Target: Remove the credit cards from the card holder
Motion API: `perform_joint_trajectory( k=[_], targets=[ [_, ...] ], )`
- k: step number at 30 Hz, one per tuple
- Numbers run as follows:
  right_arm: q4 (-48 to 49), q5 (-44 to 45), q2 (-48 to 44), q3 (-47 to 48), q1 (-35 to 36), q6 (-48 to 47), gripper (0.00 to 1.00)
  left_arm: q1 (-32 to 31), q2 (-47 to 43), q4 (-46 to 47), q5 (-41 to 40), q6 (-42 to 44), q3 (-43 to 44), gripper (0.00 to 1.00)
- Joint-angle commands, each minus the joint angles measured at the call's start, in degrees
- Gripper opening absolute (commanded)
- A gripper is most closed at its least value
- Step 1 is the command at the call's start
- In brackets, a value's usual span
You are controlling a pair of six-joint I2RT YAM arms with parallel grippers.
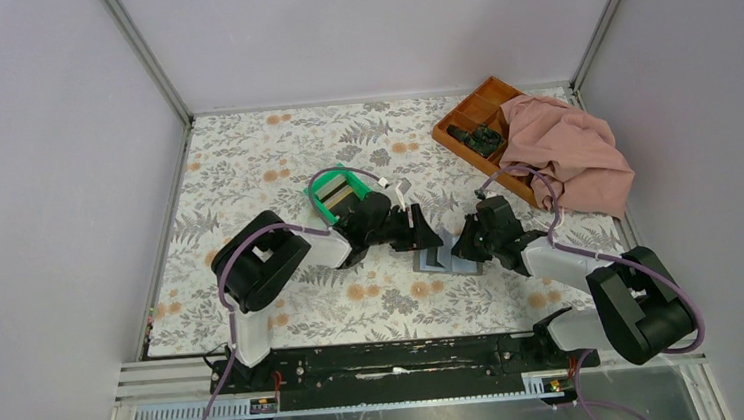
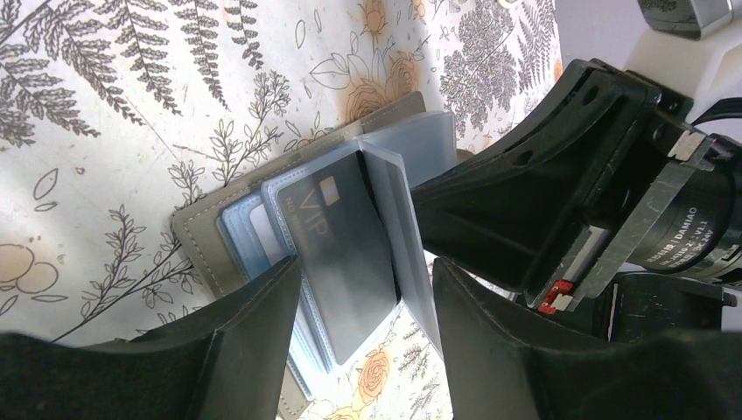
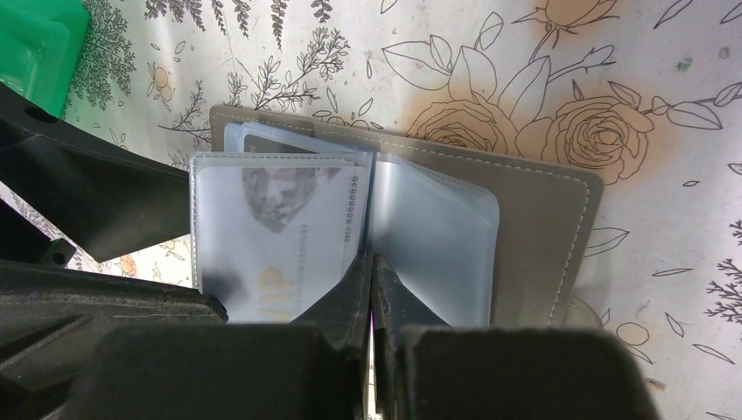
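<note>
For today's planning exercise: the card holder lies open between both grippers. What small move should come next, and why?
Probably close the left gripper on the VIP card: its open jaws straddle it, while the shut right gripper sits at the card holder's fold.

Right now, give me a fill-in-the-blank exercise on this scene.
Straddling the dark plastic card, the left gripper is ___.
The right gripper is ___ on a clear sleeve of the grey folding card holder.
The dark card reads ___.
The ___ cloth partly covers the orange-brown compartment tray.
Missing: open; shut; VIP; pink.
</note>
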Motion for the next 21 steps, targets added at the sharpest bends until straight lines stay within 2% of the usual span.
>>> perform_joint_trajectory(
  k=[1, 21],
  targets=[
    [1.8, -1.8, 0.2, -0.3, 0.0, 0.5, 0.01, -2.1, 0.5, 3.4, 3.1, -1.8, 2.9, 0.63],
    [1.5, -1.4, -0.1, -0.4, 0.1, 0.4, 0.01, -4.6, 0.4, -5.6, 3.0, 1.6, 8.4, 0.61]
  ],
)
